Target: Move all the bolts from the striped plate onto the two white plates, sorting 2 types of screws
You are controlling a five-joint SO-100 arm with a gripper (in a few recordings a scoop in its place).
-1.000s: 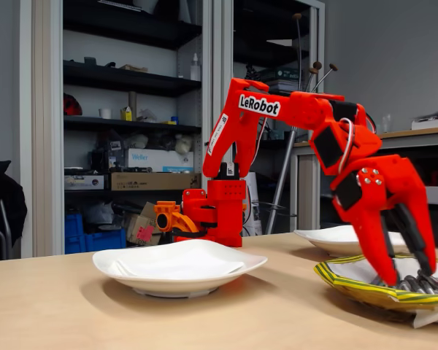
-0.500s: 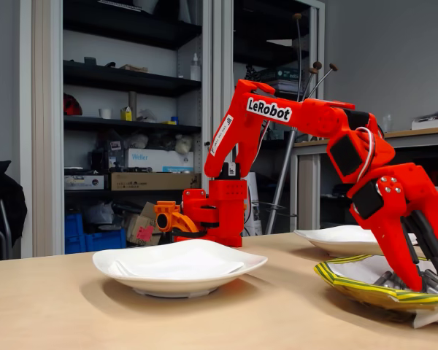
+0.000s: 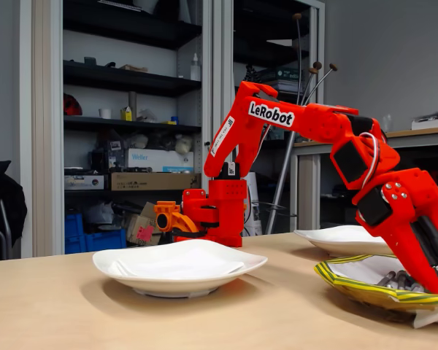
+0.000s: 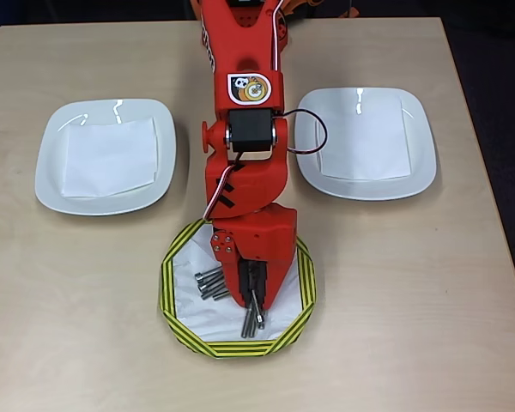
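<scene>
Tabletop's striped plate (image 4: 176, 324) holds long grey bolts (image 4: 211, 282); whether the jaws grip any is unclear.

You see three plates on the worktop (image 4: 412, 300) in the overhead view. The striped plate (image 4: 176, 322) sits at the bottom middle. One white plate (image 4: 106, 155) is up and to its left, the other white plate (image 4: 365, 142) up and to its right, well apart. The arm (image 4: 245, 129) reaches down between them. The tool (image 4: 254, 313) is low inside the striped plate. Bolts (image 4: 210, 282) lie in that plate, some left of the tool, some right at its tips. In the fixed view, shelves (image 3: 124, 95) stand behind the worktop.
</scene>
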